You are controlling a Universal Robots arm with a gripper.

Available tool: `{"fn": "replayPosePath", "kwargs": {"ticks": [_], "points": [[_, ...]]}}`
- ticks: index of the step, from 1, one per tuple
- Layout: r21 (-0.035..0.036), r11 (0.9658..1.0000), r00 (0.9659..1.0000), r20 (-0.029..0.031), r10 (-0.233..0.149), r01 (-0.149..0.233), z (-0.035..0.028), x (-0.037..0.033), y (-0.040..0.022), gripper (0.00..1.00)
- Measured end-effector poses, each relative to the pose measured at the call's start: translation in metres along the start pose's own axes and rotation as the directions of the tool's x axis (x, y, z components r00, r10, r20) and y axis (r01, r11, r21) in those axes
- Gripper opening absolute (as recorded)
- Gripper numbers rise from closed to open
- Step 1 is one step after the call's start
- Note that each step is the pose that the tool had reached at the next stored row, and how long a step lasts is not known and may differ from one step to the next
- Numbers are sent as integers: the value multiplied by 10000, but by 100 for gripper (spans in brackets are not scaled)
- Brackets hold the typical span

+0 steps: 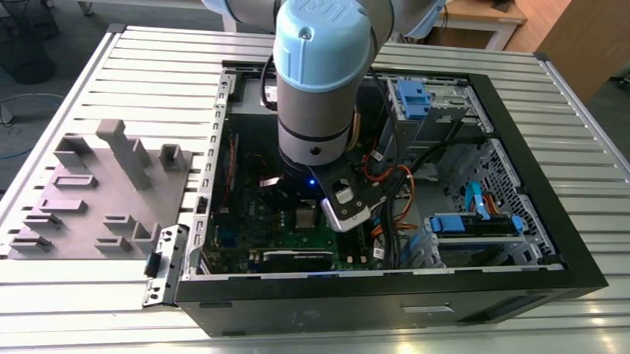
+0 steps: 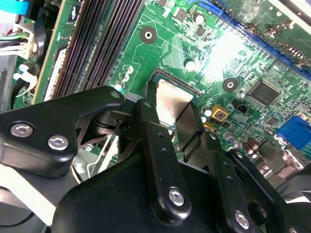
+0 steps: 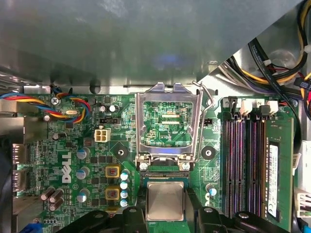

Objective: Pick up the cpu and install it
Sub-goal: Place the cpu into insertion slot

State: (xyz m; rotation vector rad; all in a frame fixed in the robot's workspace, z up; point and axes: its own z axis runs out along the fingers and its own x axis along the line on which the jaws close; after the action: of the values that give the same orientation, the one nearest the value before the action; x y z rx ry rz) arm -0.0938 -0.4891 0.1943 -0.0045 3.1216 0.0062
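Item — the cpu (image 3: 165,200), a dull silver square: sitting low over the socket on the green circuit board (image 3: 73,145), just beside the hinge of the silver socket frame (image 3: 168,99), which is standing open.

End effector (image 3: 166,194): in both wrist views its black fingers (image 2: 154,141) are pressing against two opposite edges of the cpu, clamping it. Whether the chip is seating fully in the socket cannot be told.

Memory slots (image 3: 237,160): lying near the socket, one holding a module.

Arm (image 1: 320,74): reaching straight down into the open computer case (image 1: 394,310), which is lying on its side on the slatted desk (image 1: 147,59).

Grey plastic blocks (image 1: 108,184): resting on the desk to the exterior view's left of the case — well apart from the arm.
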Motion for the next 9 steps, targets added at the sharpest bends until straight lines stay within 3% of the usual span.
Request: {"fn": "replayPosePath", "kwargs": {"ticks": [9], "points": [[1,10000,10000,-2,0,0,29,2,0,41]]}}
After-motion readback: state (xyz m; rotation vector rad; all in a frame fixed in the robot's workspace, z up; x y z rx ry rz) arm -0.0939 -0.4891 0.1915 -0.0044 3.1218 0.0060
